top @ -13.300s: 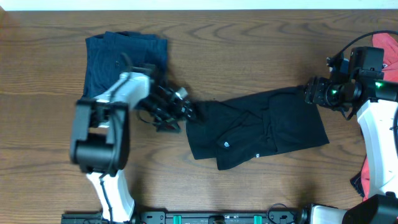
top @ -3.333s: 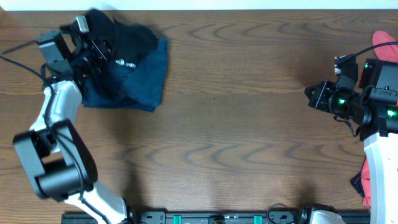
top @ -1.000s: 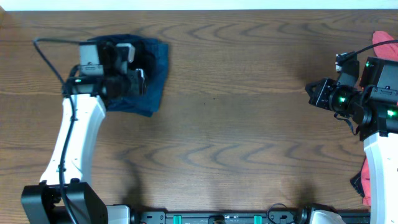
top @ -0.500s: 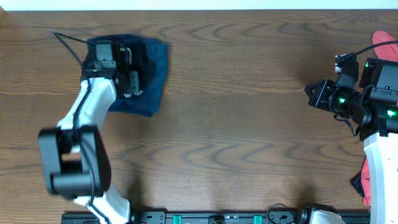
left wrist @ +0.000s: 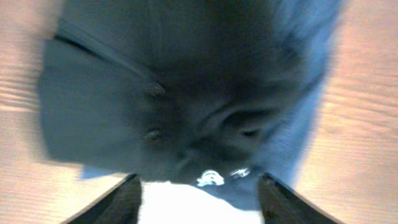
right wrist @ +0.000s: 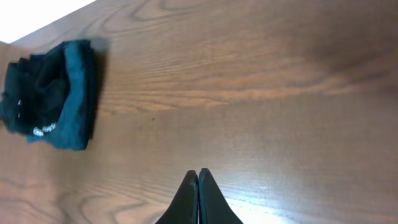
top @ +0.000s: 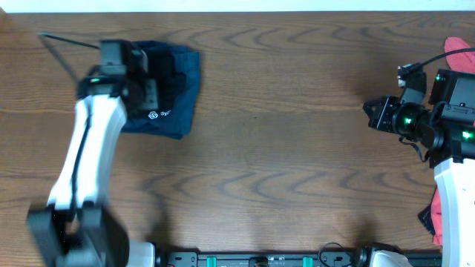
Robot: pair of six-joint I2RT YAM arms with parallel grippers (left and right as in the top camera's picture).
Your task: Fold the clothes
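The clothes are stacked at the table's far left: a folded black garment (top: 165, 78) with a small white logo (top: 152, 115) lies on navy-blue shorts (top: 187, 81). My left gripper (top: 157, 85) hovers over this stack, open, with nothing between its fingers. The left wrist view is blurred, with the black garment (left wrist: 186, 93) filling it, the logo (left wrist: 210, 178) near the left gripper (left wrist: 199, 178). My right gripper (top: 369, 111) is shut and holds nothing, above bare wood at the far right. The right wrist view shows the right gripper (right wrist: 199, 177) and, far off, the stack (right wrist: 50, 93).
Coral-red pieces lie at the right edge, one at the back (top: 454, 49) and one near the front (top: 445, 211) behind the right arm. The wooden table (top: 282, 148) stretches between the two arms. A black rail (top: 252, 259) runs along the front edge.
My left gripper has shut and opened again over the stack while the arm swung its elbow left. The logo now shows at the stack's front edge. The right arm has risen and its gripper has shut.
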